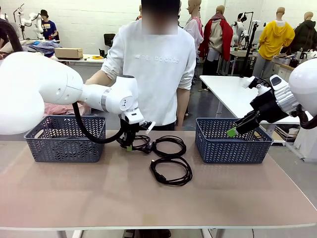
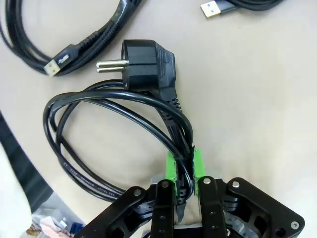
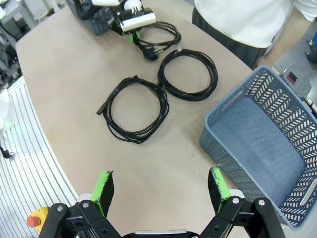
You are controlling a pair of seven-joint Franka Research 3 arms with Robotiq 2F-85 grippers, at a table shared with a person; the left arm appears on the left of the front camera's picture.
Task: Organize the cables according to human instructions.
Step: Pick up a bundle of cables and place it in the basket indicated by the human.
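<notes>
Clamping power cable, left tool closed.

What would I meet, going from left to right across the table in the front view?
left basket → left gripper, its fingers shut on a cable → two loose cables → right basket

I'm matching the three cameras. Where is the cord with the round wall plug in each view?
Front: cord, mid table, under the left gripper.
Left wrist: centre, pinched between the pads.
Right wrist: near the top, beside that gripper.
Shared landmark: the left gripper, shut on the cord.
</notes>
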